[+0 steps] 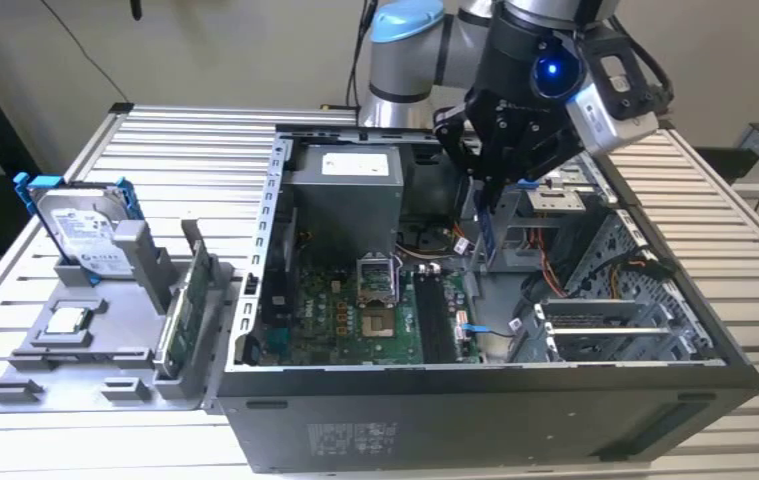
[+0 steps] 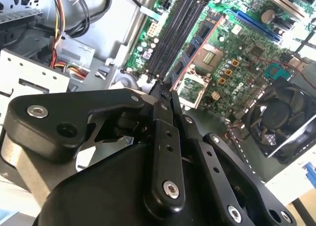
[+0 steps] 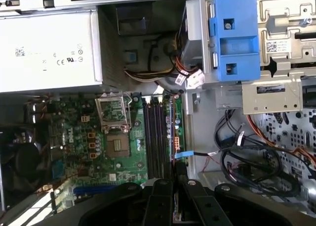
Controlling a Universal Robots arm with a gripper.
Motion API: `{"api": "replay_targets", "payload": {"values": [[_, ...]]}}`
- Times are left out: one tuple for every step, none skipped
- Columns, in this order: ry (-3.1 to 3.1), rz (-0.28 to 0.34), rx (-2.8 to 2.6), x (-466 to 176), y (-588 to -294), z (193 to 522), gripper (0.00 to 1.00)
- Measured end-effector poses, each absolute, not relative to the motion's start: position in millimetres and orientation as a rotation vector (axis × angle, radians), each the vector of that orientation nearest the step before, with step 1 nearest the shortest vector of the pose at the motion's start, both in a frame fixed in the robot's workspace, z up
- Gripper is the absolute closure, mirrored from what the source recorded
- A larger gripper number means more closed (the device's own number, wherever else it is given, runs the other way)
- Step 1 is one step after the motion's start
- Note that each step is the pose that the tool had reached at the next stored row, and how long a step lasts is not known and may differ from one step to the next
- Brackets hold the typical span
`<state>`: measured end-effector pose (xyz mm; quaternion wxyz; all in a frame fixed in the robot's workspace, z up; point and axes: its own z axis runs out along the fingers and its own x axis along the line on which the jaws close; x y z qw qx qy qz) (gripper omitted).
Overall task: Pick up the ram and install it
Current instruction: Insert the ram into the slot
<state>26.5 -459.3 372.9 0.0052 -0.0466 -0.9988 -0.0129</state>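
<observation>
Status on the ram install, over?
End effector shut on the ram, above the open case. Ram hangs over the memory slots, not seated. Blue-tabbed cable lies close beside the slots.

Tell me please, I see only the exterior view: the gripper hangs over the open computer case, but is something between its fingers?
Observer: Yes. In the first wrist view the gripper is shut on the ram, a thin green stick seen edge-on.
Operator: Is its place free? I cannot judge it from here.
Observer: In the second wrist view the memory slots are long black channels, and they appear empty.
Operator: And is it lined up over them?
Observer: In the first wrist view it lies beside the slots, on the side away from the processor socket, and it is not seated yet.
</observation>
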Motion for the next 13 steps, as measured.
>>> {"api": "replay_targets", "payload": {"values": [[-3.127, -0.04, -0.146, 27, -459, 372, 0.86], [-3.127, -0.04, -0.146, 27, -459, 370, 0.86], [-3.128, -0.04, -0.146, 27, -459, 369, 0.86], [-3.127, -0.04, -0.146, 27, -459, 368, 0.86], [-3.128, -0.04, -0.146, 27, -459, 366, 0.86], [-3.128, -0.04, -0.146, 27, -459, 364, 0.86], [-3.128, -0.04, -0.146, 27, -459, 363, 0.86], [-3.128, -0.04, -0.146, 27, -459, 361, 0.86], [-3.128, -0.04, -0.146, 27, -459, 360, 0.86], [-3.128, -0.04, -0.146, 27, -459, 359, 0.86], [-3.128, -0.04, -0.146, 27, -459, 358, 0.86], [-3.128, -0.04, -0.146, 27, -459, 356, 0.86], [-3.128, -0.04, -0.146, 27, -459, 355, 0.86]]}}
